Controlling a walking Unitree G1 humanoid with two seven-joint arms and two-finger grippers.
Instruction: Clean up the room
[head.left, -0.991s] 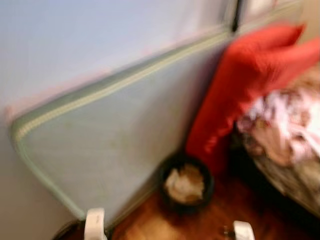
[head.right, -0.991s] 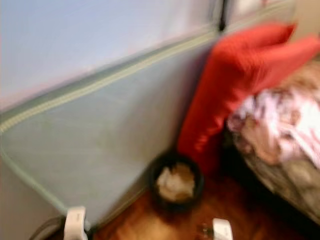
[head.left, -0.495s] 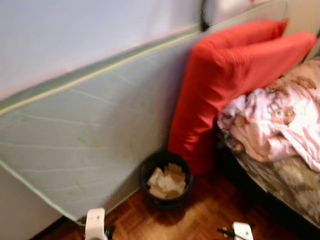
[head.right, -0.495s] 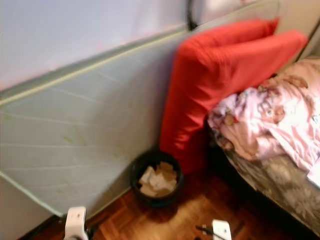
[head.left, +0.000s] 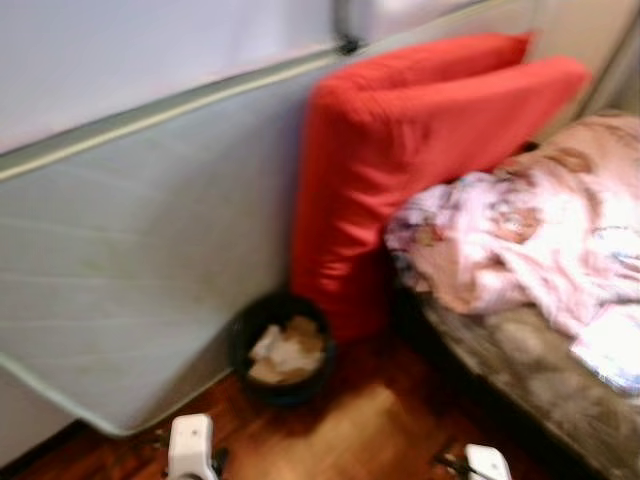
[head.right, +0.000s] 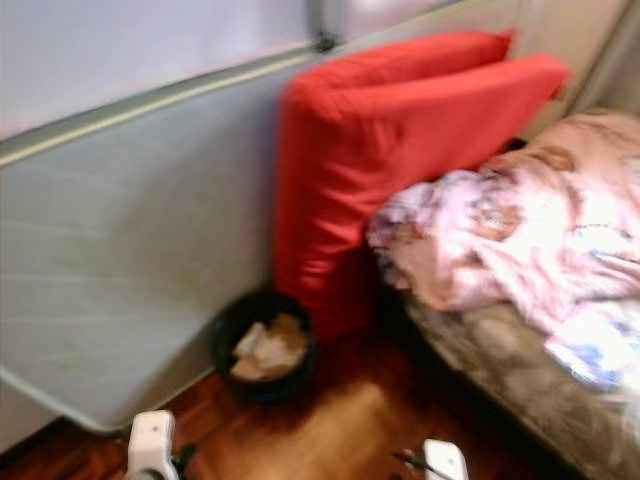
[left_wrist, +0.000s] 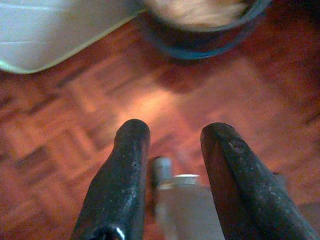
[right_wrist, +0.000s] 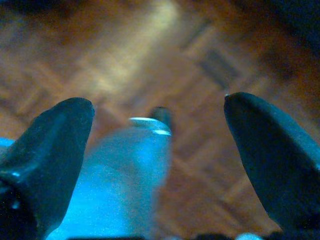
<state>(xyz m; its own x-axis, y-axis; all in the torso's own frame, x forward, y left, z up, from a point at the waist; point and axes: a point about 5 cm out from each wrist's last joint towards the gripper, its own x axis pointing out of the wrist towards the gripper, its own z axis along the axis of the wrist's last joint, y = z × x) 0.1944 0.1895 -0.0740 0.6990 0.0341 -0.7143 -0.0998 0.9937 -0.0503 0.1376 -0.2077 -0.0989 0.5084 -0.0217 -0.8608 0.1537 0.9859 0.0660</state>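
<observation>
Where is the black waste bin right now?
In the left eye view, the black waste bin, holding crumpled paper, stands on the wooden floor left of centre, between the leaning mattress and the foot of the red cushion.

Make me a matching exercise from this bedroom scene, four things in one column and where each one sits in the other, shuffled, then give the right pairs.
Things:
1. round black wastebasket holding crumpled paper
2. big red fabric cushion
3. rumpled pink patterned blanket
4. pale green thin mattress with piped edge

Places:
A. heaped on the bed
B. propped on its long edge against the wall
C. on the parquet floor at the red cushion's foot
D. standing on end between the thin mattress and the bed

Pairs: 1-C, 2-D, 3-A, 4-B
</observation>
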